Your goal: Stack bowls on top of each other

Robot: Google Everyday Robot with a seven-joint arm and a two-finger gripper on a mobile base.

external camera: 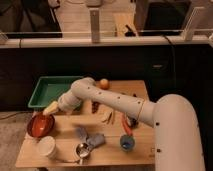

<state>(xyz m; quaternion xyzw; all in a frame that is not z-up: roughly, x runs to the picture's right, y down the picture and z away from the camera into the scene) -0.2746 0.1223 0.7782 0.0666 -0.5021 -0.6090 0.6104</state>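
Currently listed, by position relative to the gripper:

- Gripper [50, 108]: pale, at the end of the white arm [115, 102], low over the left part of the wooden table [135, 150]. Its tip sits at the upper right rim of the orange-red bowl; contact cannot be confirmed. How far the fingers are spread, and whether they have hold of anything, cannot be told.
- Orange-red bowl [40, 125]: just below and left of the gripper, upright at the table's left edge, darker inside. A second, purple bowl cannot be made out separately.
- White tub [46, 147]: below the gripper, near the front left corner, just beside the bowl.
- Metal scoop [81, 149]: below and right of the gripper, next to a crumpled blue-grey cloth [92, 139].
- Green tray [50, 91]: above the gripper, at the back left.
- Orange fruit [103, 83]: up and to the right, near the back edge.
- Small blue cup [127, 143]: well to the right, near the front.
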